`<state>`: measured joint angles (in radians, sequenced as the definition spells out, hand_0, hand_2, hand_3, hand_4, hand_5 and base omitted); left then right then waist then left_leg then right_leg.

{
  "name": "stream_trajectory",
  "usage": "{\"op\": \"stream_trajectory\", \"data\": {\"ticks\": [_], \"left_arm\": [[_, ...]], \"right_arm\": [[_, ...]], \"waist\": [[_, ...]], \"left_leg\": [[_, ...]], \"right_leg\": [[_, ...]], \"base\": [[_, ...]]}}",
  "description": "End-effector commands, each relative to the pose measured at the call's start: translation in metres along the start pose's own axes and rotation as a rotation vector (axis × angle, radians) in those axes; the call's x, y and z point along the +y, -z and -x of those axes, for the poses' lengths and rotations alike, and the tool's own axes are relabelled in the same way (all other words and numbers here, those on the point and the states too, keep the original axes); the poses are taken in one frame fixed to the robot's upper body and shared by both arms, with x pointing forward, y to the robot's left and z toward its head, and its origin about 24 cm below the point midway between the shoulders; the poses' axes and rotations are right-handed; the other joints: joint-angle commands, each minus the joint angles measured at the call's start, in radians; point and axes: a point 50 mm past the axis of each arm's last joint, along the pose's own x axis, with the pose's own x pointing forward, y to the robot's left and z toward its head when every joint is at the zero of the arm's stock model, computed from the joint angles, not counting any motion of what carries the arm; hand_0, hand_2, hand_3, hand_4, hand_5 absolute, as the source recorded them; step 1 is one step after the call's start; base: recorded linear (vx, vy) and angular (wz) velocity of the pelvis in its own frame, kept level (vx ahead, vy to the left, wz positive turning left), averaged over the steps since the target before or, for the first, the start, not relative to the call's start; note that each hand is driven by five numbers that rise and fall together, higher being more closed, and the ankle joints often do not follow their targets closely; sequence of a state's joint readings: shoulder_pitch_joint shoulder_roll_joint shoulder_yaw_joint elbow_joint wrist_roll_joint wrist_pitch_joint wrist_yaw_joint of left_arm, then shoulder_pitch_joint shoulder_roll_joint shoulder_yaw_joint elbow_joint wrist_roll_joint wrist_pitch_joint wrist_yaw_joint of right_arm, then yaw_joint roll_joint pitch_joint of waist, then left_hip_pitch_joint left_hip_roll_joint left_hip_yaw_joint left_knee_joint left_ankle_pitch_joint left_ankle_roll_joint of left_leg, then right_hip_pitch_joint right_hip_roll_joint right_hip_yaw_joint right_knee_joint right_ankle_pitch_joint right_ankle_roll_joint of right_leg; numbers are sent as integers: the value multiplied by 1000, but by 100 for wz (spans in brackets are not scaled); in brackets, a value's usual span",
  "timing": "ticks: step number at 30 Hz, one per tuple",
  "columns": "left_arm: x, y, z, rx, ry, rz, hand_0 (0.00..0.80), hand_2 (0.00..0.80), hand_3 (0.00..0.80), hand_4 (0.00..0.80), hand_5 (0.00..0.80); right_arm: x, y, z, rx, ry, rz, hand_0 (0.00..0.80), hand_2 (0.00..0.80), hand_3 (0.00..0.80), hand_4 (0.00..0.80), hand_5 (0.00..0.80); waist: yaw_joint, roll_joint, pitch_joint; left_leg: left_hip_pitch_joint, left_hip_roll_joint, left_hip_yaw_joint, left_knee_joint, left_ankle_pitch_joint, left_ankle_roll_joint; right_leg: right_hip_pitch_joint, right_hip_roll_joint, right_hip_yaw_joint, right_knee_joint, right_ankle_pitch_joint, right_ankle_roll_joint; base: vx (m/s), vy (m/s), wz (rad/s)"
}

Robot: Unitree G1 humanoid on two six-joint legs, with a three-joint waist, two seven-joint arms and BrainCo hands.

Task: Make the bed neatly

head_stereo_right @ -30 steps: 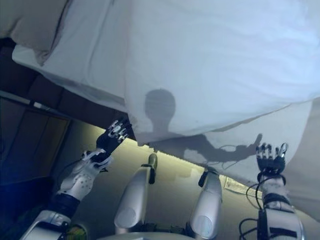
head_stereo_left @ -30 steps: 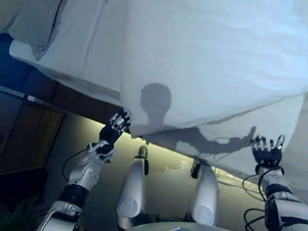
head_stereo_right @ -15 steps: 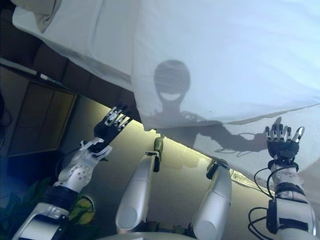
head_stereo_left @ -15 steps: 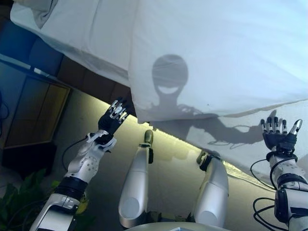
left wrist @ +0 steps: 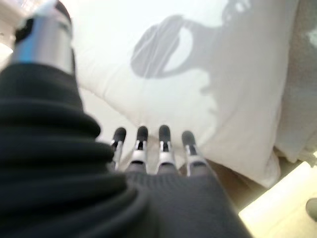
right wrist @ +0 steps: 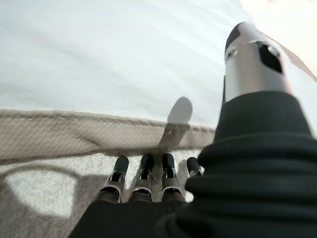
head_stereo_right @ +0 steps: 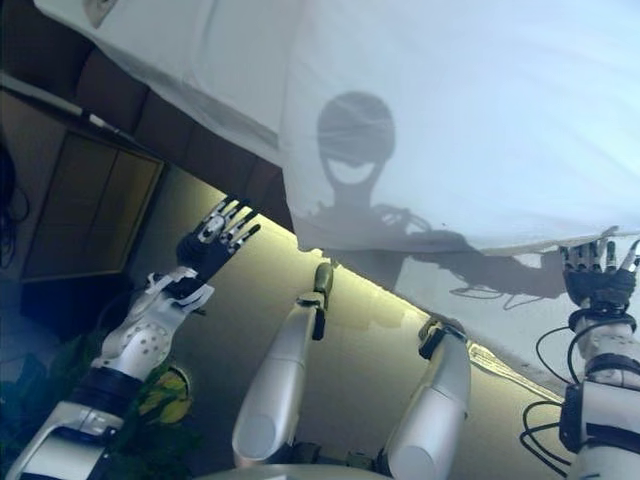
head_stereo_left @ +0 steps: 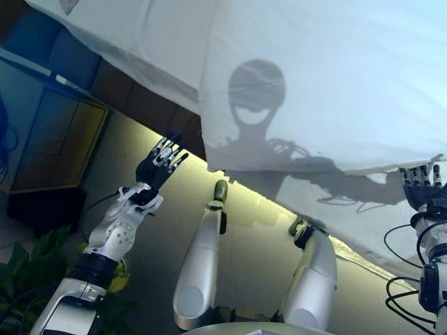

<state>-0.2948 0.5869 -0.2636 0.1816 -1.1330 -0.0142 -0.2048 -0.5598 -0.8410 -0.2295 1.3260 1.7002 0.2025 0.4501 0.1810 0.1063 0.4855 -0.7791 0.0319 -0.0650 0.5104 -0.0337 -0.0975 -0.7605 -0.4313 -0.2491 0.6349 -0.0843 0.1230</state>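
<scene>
A white duvet (head_stereo_left: 328, 77) hangs over the near side of the bed, over a white sheet (head_stereo_left: 150, 42). Its lower corner (head_stereo_left: 207, 166) hangs free. My left hand (head_stereo_left: 157, 167) is open with fingers spread, just left of that corner and apart from it. In the left wrist view its straight fingers (left wrist: 163, 144) point at the duvet (left wrist: 198, 64). My right hand (head_stereo_right: 595, 280) is open at the duvet's lower hem on the far right, fingertips at the edge. The right wrist view shows straight fingers (right wrist: 143, 173) before a taupe band (right wrist: 74, 134) under white cloth (right wrist: 114, 59).
A dark bed base (head_stereo_left: 140, 105) runs under the sheet. A dark cabinet (head_stereo_left: 56, 139) stands to the left, and a green plant (head_stereo_left: 28, 265) is at the lower left. A lit strip of floor (head_stereo_left: 244, 209) runs along the bed.
The camera has shifted, so the bed sits higher in the picture. My left hand has come away from the duvet's corner. My right hand has come down to the duvet's hem.
</scene>
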Motion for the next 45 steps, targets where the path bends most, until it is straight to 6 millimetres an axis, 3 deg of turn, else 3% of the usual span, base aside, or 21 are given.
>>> {"op": "stream_trajectory", "data": {"ticks": [1,6,7,8,13,14,19,23,28,32,35,39,45], "left_arm": [[-8,-12,-2,-12,70,-9,0,0,0,0,0],[-5,-12,-2,6,74,-14,0,0,0,0,0],[-5,-12,-2,7,75,-16,0,0,0,0,0],[-5,-12,-2,7,74,-20,0,0,0,0,0],[-4,-11,-3,-3,69,-20,0,0,0,0,0],[-4,-10,-3,-5,66,-17,0,0,0,0,0],[-2,-3,0,-26,33,-1,0,0,0,0,0],[-1,5,0,-21,-21,7,0,0,0,0,0],[1,22,-2,5,-92,56,0,0,0,0,0],[1,35,-5,18,-147,100,0,0,0,0,0],[-3,46,-5,28,-173,152,0,0,0,0,0],[-11,62,-2,61,-162,244,0,0,0,0,0],[-23,90,6,200,-135,422,0,0,0,0,0]], "right_arm": [[47,-15,-15,-35,-187,-16,336,336,336,336,336],[51,-17,-17,-52,-168,-26,700,700,700,700,700],[51,-18,-18,-55,-161,-28,725,725,725,725,725],[49,-19,-17,-64,-146,-40,800,800,800,800,800],[40,-16,-15,-72,-113,-77,800,800,800,800,800],[37,-14,-14,-69,-104,-86,800,800,800,800,800],[-3,9,1,-24,-37,-109,800,800,800,800,800],[-38,44,21,59,-31,-54,800,800,800,800,800],[-57,101,41,201,-84,-56,800,800,800,800,800],[-44,148,46,296,-139,-54,800,800,800,800,800],[-17,179,48,368,-199,6,800,800,800,800,800],[10,197,53,419,-267,94,800,800,800,800,800],[32,210,56,432,-302,137,800,800,800,800,800]], "waist": [[33,15,-67],[42,10,-80],[42,8,-80],[43,6,-81],[39,3,-76],[39,3,-71],[24,-5,-76],[1,-17,-86],[-32,-31,-106],[-61,-37,-119],[-87,-37,-136],[-108,-30,-159],[-90,-34,-174]], "left_leg": [[0,52,-42,-40,53,-32],[-7,46,-48,-31,51,-29],[-9,46,-49,-29,50,-29],[-10,47,-50,-27,49,-28],[-15,43,-51,-24,48,-28],[-20,41,-48,-30,75,-25],[20,48,-34,-48,70,-25],[76,59,-21,-65,59,-28],[170,74,-8,-113,54,-29],[252,84,7,-162,54,-26],[327,83,20,-208,55,-23],[394,79,33,-248,59,-20],[463,80,28,-261,44,-19]], "right_leg": [[-8,-58,77,-24,97,127],[-8,-59,73,-7,91,125],[-9,-59,72,-5,90,125],[-11,-59,71,-2,91,125],[-15,-54,73,-8,97,126],[-19,-56,64,-21,125,114],[22,-44,55,-59,137,115],[79,-29,52,-97,144,117],[161,-8,65,-173,163,124],[227,9,78,-238,176,131],[291,10,83,-297,196,133],[354,-4,83,-350,216,131],[448,-28,49,-392,227,136]], "base": [[73,-34,17],[48,-25,14],[30,-32,12],[23,-22,15],[-19,3,12],[-100,41,8],[-31,37,-1],[1,28,-10],[15,31,-17],[9,59,-24],[41,101,-22],[65,99,-11],[78,-10,1]]}}
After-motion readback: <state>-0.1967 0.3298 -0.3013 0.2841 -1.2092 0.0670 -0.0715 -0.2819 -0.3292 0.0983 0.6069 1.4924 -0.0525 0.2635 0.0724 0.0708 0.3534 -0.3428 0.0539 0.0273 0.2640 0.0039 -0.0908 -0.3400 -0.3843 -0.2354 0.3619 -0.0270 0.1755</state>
